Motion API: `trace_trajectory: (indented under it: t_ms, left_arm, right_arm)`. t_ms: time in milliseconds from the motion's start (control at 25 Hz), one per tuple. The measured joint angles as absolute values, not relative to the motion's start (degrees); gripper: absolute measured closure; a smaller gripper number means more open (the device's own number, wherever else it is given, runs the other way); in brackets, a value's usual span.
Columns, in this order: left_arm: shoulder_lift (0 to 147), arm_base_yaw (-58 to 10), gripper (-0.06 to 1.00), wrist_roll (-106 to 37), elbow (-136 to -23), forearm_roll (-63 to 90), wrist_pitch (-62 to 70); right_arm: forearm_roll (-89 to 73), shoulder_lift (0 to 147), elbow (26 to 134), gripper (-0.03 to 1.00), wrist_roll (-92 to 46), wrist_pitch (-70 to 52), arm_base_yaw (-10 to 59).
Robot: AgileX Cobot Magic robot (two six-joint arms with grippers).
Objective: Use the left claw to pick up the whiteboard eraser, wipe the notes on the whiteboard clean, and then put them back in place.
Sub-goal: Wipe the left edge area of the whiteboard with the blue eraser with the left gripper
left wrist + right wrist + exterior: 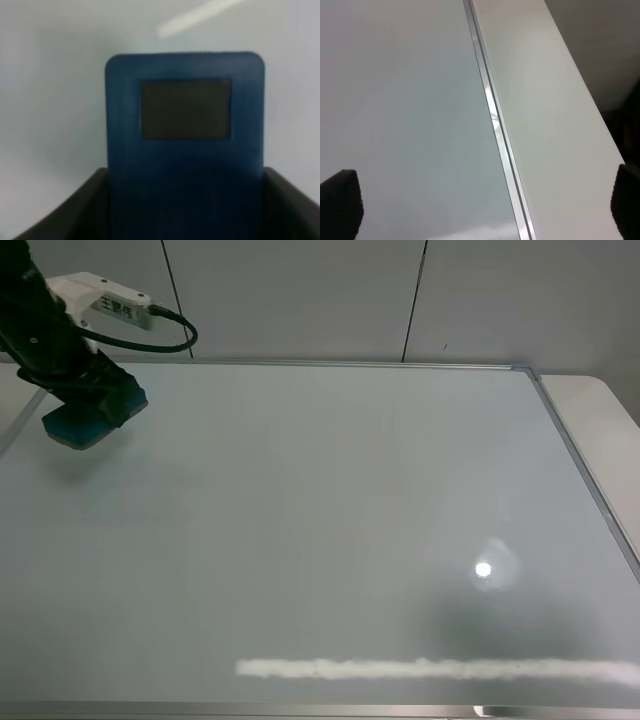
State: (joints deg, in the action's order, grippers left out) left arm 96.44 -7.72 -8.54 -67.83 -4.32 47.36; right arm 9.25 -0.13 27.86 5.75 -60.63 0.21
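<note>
Along the near edge of the whiteboard [330,490] lies only a pale streak of reflected light [430,670]; no notes show anywhere on the white; at the right side the right gripper [482,202] stands wide and empty over the silver frame [495,125]; at the far left corner the left claw [95,400] is clamped on the whiteboard eraser [82,426], which hangs tilted above its shadow. Let go at that tilt, the block would likely land on an edge and tumble, perhaps over the frame close by; gripped at one end, it may also pivot. The white camera module [100,300] behind bears a dark-printed label, too small to read.
</note>
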Motion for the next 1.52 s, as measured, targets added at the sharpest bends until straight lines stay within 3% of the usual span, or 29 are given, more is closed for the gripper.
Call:
trace_trajectory:
  t_ms: [360,880,1520]
  left_arm:
    - [90.69,0.52,0.39,-8.24,-54.37,0.0,33.48]
    - [100.41,-3.4,0.39,-6.32,-51.04,3.65,20.25]
    - [102.43,-4.1,0.39,-5.66,-50.94,4.9,18.86]
  right_arm:
    - [9.25,-0.13,27.86,-0.02,5.75,-60.63,0.21]
    - [9.25,-0.13,27.86,-0.02,5.75,-60.63,0.21]
    - [9.25,-0.13,27.86,-0.02,5.75,-60.63,0.21]
